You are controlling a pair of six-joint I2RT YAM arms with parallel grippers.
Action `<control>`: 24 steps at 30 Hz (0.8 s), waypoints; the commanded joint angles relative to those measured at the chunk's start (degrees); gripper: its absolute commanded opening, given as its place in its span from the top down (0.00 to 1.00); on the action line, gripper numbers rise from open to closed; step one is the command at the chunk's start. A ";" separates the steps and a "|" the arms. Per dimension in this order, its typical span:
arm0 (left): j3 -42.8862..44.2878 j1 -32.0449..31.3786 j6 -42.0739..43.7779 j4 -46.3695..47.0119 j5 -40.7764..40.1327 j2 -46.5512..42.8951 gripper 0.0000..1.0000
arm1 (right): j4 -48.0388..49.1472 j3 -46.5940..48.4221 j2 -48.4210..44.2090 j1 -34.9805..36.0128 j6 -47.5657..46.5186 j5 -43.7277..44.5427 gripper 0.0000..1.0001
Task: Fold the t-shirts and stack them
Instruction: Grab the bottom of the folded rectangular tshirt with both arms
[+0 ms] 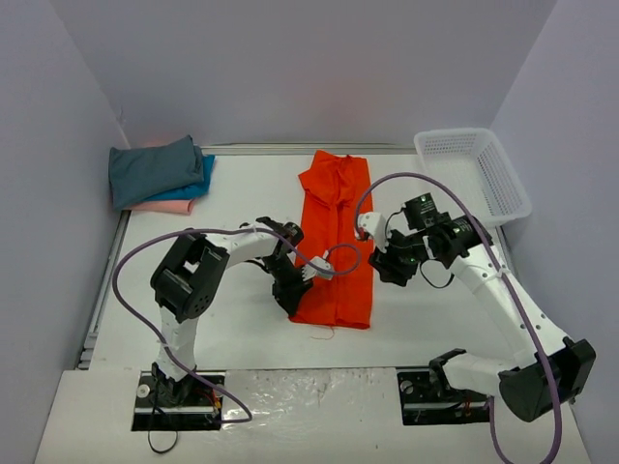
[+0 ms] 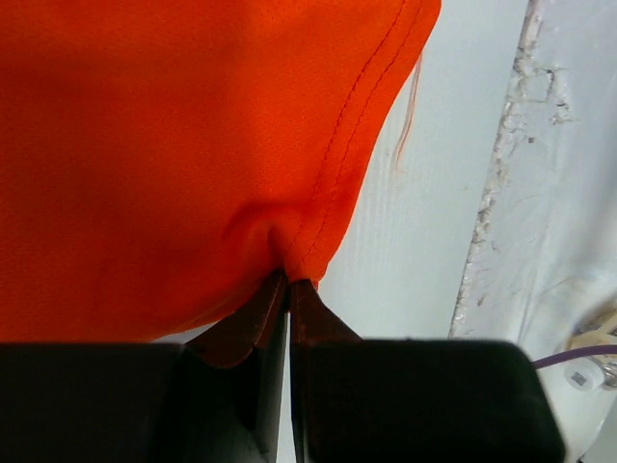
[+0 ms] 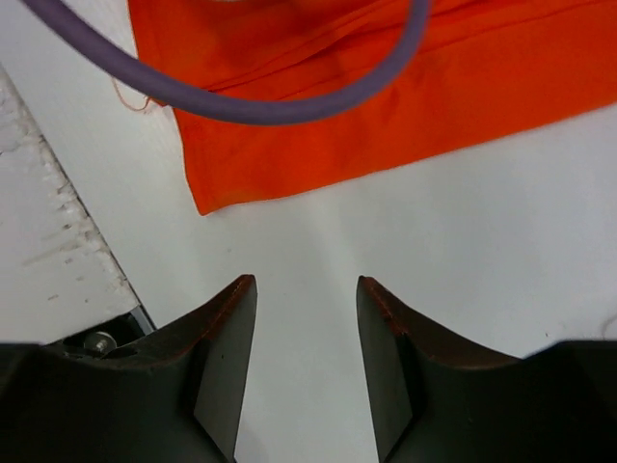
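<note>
The orange t-shirt (image 1: 334, 242) lies as a long folded strip on the tabletop (image 1: 232, 338). The left end effector (image 2: 287, 285) is clamped on the hem at the shirt's near-left corner, holding only a thin pinch of cloth. The right end effector (image 3: 307, 289) hangs with its fingers apart, just off the shirt's right edge. If the left pulls alone, I reckon the hem slips free or the strip skews.

1. The dark grey-teal t-shirt (image 1: 150, 171) covers most of the bright blue t-shirt (image 1: 203, 175) and pale pink t-shirt (image 1: 166, 205); only edges show.
2. The left wrist view's top and left edges cut off the orange t-shirt (image 2: 164, 145).
3. A purple cable (image 3: 270, 109) crosses it in the right wrist view.
</note>
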 commanded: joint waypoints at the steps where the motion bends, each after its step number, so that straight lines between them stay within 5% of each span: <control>1: 2.58 1.11 2.91 -5.88 3.69 -1.02 0.98 | -6.75 0.81 3.50 4.16 -3.63 1.38 0.58; 11: 3.02 5.24 3.79 -8.08 8.87 1.44 0.98 | -6.68 -3.50 14.92 15.23 -5.31 4.02 0.62; 24: 4.87 5.33 4.50 -9.22 9.40 4.26 0.98 | -1.41 -8.77 24.51 22.62 -2.58 6.92 0.54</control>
